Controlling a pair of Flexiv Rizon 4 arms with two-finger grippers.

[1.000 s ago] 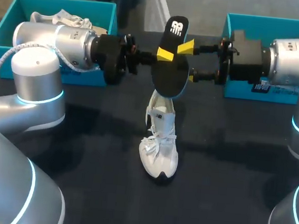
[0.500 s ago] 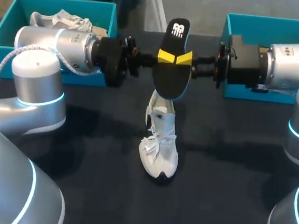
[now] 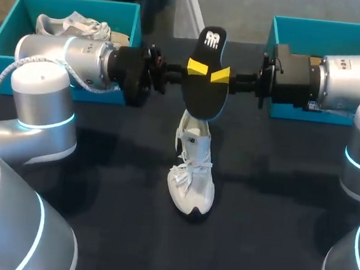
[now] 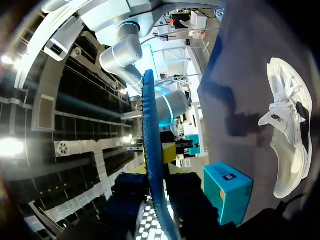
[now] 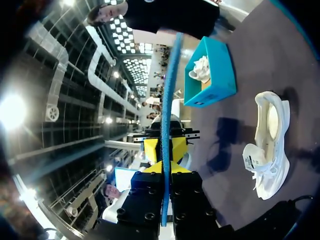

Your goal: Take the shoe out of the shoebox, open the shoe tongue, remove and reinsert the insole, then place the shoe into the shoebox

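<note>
Black insole [image 3: 206,98] (white logo on it) — clenched by left tool [image 3: 198,67] and right tool [image 3: 219,76].

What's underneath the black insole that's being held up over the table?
The white shoe lies on the table below the insole, toe toward the robot. In the head view the insole covers its heel end.

A dark table [image 3: 98,184] stretches from near to far, and at its far left corner sits a teal box [image 3: 3,34] with a second white sneaker [image 3: 69,25] lying inside, something tan just right of it.
</note>
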